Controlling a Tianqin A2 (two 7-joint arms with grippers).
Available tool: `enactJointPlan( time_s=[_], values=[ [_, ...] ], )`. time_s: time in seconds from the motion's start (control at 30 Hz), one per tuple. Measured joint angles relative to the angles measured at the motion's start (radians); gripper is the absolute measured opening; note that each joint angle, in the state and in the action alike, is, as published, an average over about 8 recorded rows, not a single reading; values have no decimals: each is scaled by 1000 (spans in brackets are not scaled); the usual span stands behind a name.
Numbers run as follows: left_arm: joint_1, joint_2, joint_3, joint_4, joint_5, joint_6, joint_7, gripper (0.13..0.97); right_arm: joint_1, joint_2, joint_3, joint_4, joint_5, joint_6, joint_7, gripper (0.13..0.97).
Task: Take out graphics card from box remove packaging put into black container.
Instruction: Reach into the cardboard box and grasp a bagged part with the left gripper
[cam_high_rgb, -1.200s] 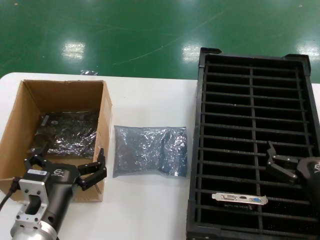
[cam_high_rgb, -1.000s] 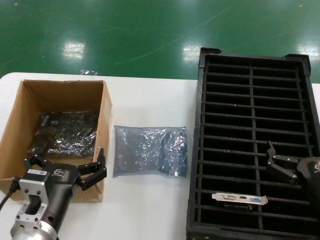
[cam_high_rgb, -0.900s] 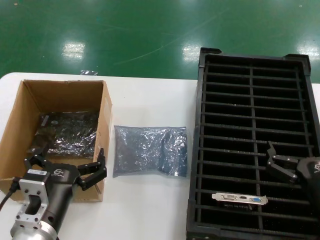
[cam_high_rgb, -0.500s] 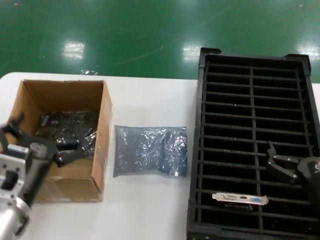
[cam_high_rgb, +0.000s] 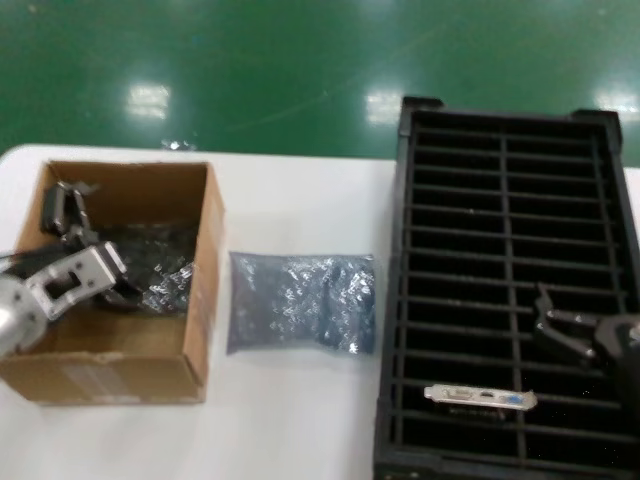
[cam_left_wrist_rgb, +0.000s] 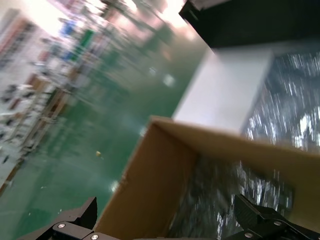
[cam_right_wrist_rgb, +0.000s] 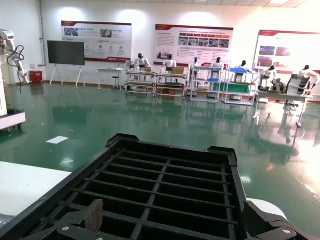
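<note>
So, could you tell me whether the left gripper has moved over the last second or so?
Yes. The left gripper, open, has swung level from the near side of the box farther in, and now hangs inside above the bagged card.

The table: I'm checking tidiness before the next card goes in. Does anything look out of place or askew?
Only a grey bag lying loose on the table between the box and the black container. The slotted graphics card sits straight.

The head camera looks down on the table (cam_high_rgb: 300, 420). The left wrist camera peers closely, tilted, between its fingers (cam_left_wrist_rgb: 260, 220) into the box (cam_left_wrist_rgb: 160, 185). The right wrist camera faces level across the tray (cam_right_wrist_rgb: 165, 185); the head view shares both.
</note>
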Motion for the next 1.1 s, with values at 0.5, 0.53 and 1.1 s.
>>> enactJointPlan(
  time_s=[0.5, 0.53, 1.1],
  values=[
    [-441, 115, 249, 650, 189, 128, 303, 966, 0, 0, 0, 0, 0, 0, 0, 966],
    [-461, 128, 256, 697, 178, 112, 340, 966, 0, 0, 0, 0, 0, 0, 0, 966],
    [-623, 272, 127, 1141, -231, -163, 1093, 946, 0, 0, 0, 0, 0, 0, 0, 966]
  ],
)
